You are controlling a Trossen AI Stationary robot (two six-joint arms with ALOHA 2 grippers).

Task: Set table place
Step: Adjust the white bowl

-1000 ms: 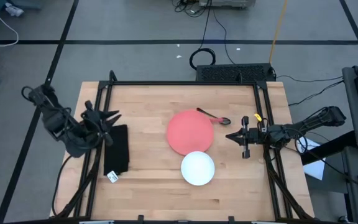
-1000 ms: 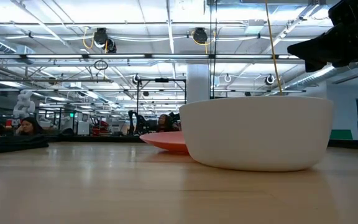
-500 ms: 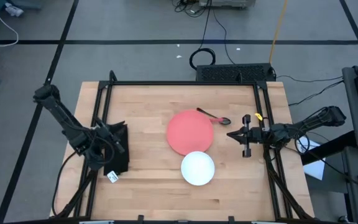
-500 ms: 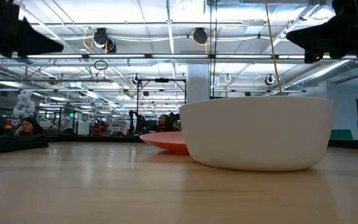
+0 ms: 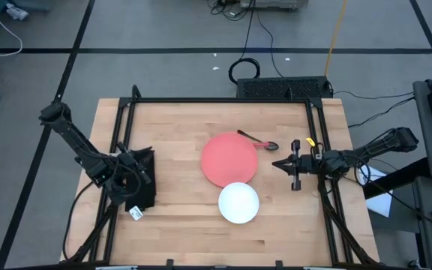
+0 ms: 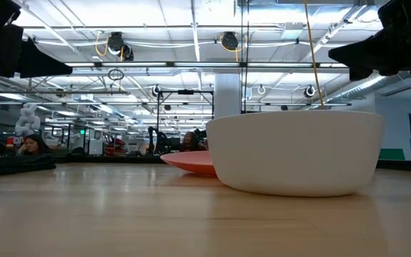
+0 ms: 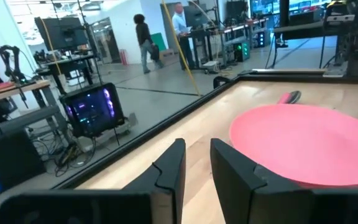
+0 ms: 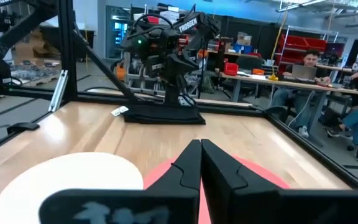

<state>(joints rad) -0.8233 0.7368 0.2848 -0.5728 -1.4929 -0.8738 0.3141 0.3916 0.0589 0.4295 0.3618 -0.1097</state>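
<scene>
On the bench (image 5: 178, 232) the red plate (image 5: 229, 159) and white bowl (image 5: 238, 202) lie mid-frame, the spoon (image 5: 258, 140) probably unplaced; left tool (image 5: 135, 174) narrow, right tool (image 5: 279, 163) closed empty.

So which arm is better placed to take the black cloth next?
Left, probably. The left gripper hangs right over the black cloth at the table's left side; the right gripper waits beyond the red plate, near the spoon.
</scene>
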